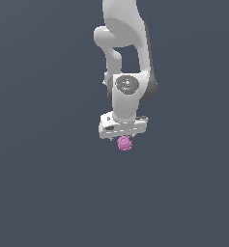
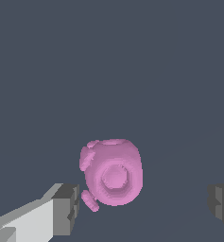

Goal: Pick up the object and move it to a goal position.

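Note:
The object [image 1: 124, 143] is a small pink-magenta lumpy ball with bumpy lobes. In the exterior view it shows just under the white gripper [image 1: 123, 138], whose fingers are hidden behind the hand. In the wrist view the object [image 2: 112, 172] lies between the two dark finger pads, nearer to one pad [image 2: 67, 208] than to the other [image 2: 221, 204]. The gripper [image 2: 144, 208] is open, with a clear gap on one side of the object and almost none on the other. Nothing is held.
The white arm [image 1: 123, 53] reaches down from the top of the exterior view. A plain dark grey-blue surface [image 1: 48, 183] fills everything else in both views.

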